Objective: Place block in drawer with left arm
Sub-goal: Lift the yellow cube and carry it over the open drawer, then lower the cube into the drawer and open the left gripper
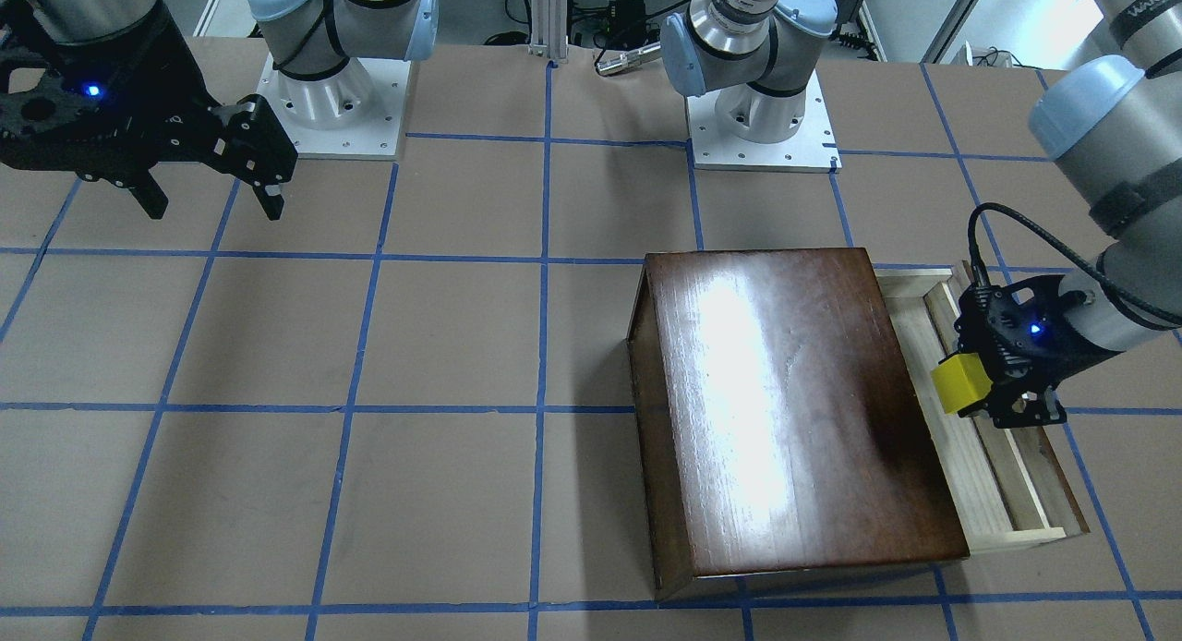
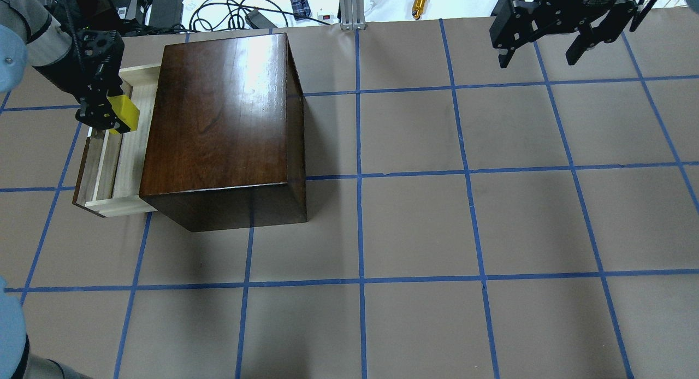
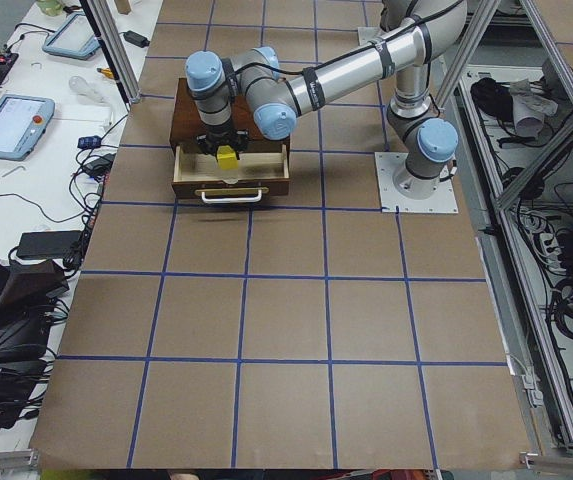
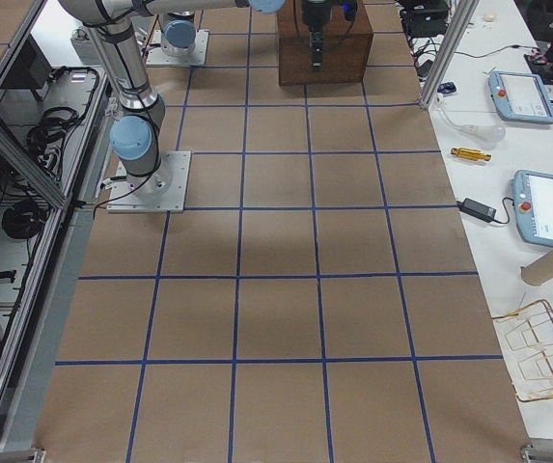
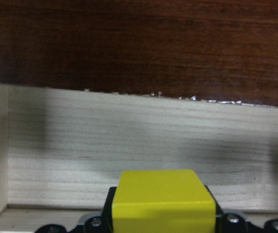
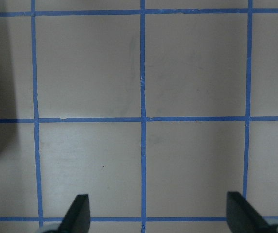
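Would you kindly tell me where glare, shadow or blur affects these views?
Front-facing view: a broad white glare streaks the wooden box. Overhead view: a smaller sheen near its far edge. Left wrist view: the block looks soft, and shadow dims the drawer wood at left.

overhead: behind robot, looking down | front: opposite, steep; both share drawer (image 1: 956,456) | wrists: close-up

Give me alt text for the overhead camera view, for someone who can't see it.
The left gripper holds a small yellow block over the open pale-wood drawer of a dark brown wooden box, upper left. The right gripper hangs open and empty at upper right, above a brown table gridded with blue tape.
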{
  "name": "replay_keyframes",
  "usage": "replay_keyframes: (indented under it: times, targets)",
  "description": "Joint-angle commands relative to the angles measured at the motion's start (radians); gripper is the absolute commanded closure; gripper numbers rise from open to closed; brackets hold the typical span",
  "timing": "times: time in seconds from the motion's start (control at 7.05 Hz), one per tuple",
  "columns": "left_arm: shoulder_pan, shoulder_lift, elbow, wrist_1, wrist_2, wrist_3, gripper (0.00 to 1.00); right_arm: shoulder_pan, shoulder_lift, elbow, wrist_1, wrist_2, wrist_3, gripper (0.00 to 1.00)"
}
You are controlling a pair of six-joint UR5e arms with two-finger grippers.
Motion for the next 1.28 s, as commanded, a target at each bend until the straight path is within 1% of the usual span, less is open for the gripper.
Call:
replay_keyframes:
  times: [0.0, 0.43, 0.57, 0.71, 0.85, 1.13]
  targets:
    - [0.014, 0.002, -0.074, 0.107, 0.000, 0.060, 1.00, 0.001, 0.000, 0.000, 0.000, 0.001, 0.000, 0.00]
    - [0.012, -0.002, -0.083, 0.120, 0.000, 0.059, 1.00, 0.001, 0.001, 0.000, 0.000, 0.001, 0.000, 0.00]
    - [0.015, -0.008, -0.086, 0.120, -0.008, 0.059, 0.72, -0.001, 0.001, 0.000, 0.000, 0.001, 0.000, 0.00]
    - [0.015, -0.010, -0.103, 0.123, -0.009, 0.056, 0.11, 0.001, 0.000, 0.000, 0.000, 0.001, 0.000, 0.00]
    - [0.017, -0.008, -0.111, 0.125, -0.006, 0.051, 0.09, 0.001, 0.001, 0.000, 0.000, 0.001, 0.000, 0.00]
    - [0.017, -0.002, -0.100, 0.123, 0.000, 0.051, 0.08, 0.001, 0.001, 0.000, 0.000, 0.001, 0.000, 0.00]
